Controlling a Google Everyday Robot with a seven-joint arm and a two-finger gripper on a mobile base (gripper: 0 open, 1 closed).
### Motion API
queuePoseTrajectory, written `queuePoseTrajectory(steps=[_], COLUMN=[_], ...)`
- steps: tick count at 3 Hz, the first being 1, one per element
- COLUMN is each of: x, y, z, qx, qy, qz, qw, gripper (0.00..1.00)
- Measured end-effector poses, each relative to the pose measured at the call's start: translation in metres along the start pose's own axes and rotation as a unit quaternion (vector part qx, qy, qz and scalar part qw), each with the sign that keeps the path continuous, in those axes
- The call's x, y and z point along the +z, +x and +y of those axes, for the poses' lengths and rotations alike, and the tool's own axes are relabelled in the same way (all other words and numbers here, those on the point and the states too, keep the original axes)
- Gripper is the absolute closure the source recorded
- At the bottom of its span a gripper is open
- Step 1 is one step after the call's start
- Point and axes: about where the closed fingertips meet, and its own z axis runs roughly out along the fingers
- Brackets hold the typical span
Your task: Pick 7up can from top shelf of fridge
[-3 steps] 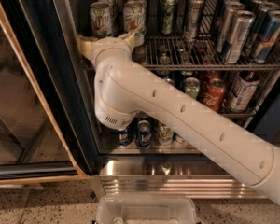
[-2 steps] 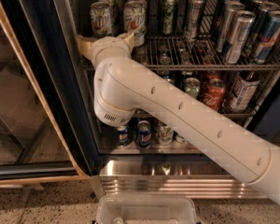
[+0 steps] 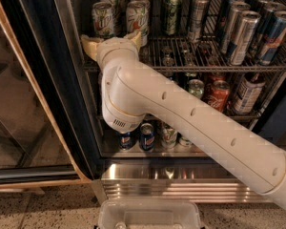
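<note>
My pincer point(image 3: 110, 41) is up at the front left corner of the top shelf point(image 3: 195, 67) of the fridge point(image 3: 181, 185), and its two cream fingers point(image 3: 88, 46) are splayed wide to left and right with nothing clamped between them. The 7up can point(image 3: 103, 18) stands upright on that top shelf, at the front of the left-most row, right behind and just above the gap in my pincer; whether a finger touches it I cannot tell, since my own wrist covers the shelf edge there. Just to its right stands a white can point(image 3: 137, 14) with an orange-red patch, close behind my right finger. Further right along the same shelf there is a dark green can point(image 3: 171, 11), then a crowd of tall slim cans point(image 3: 242, 36) in silver and blue. My arm point(image 3: 195, 123) sweeps in from the lower right, crossing in front of the racks below, with the fat elbow joint hanging before the left side of the middle rack. A red can point(image 3: 218, 94) shows on the middle rack past my arm, and blue cans point(image 3: 147, 135) peek out on the lowest rack under the elbow. The glass door point(image 3: 19, 104) stands swung open on the left. At the bottom edge sits a clear plastic tub point(image 3: 150, 214) on the speckled floor point(image 3: 43, 209).
</note>
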Motion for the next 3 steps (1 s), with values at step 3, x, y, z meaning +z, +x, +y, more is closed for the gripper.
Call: queuePoseTrajectory(steps=[3], x=[0.0001], y=[0.0000], z=[0.0000], qx=[0.000], qy=[0.000], qz=[0.000], qw=[1.0000], gripper=[0.24])
